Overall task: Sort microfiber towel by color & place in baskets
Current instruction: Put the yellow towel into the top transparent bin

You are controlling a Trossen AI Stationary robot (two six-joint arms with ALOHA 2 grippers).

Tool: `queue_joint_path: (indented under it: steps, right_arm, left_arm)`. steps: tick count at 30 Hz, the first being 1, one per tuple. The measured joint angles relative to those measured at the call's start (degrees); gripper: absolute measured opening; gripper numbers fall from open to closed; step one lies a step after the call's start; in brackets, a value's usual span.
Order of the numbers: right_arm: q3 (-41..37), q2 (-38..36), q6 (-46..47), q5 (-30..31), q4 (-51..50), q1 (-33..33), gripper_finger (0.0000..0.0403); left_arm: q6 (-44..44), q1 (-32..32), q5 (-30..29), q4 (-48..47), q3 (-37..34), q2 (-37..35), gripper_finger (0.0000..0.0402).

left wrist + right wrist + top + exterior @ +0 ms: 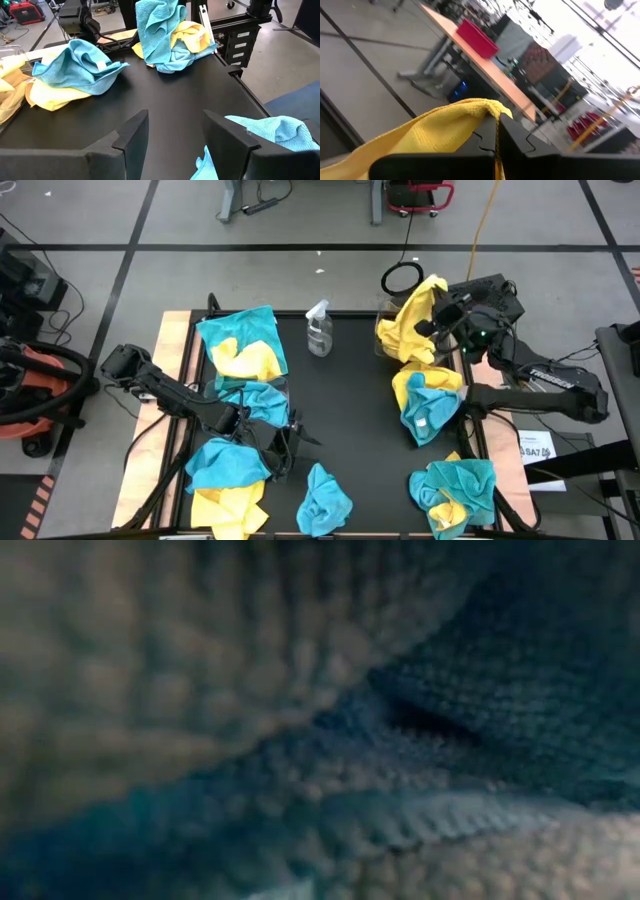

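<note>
One yellow towel is pinched in the right end effector, jaws fully shut on a fold, hanging over the far-right basket, presumably the yellow bin. Other mixed teal and yellow cloths lie around the tabletop. The left end effector sits well above the table at near left, half open and empty, probably lining up its next pick.

Two dark jointed arms, blocky black end effector fingers, white lettering on the right arm's forearm
</note>
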Motion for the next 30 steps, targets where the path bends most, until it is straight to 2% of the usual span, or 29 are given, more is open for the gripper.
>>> queue_joint_path:
  steps: [9,17,24,30]
  right_arm:
    - [0.0,0.62,1.87,-0.43,-10.94,-9.5,0.0]
    - [0.0,3.68,10.92,-15.38,-22.13,-16.68,0.0]
    - [0.0,10.07,14.87,-26.16,-24.72,-21.42,0.0]
    - [0.0,18.04,16.47,-32.46,-24.5,-24.84,0.0]
  left_arm:
    - [0.0,0.01,0.0,0.0,0.0,0.0,0.019]
    - [0.0,0.02,0.0,0.0,0.0,0.0,0.019]
    - [0.0,0.02,0.0,0.0,0.0,0.0,0.019]
    - [0.0,0.02,0.0,0.0,0.0,0.0,0.019]
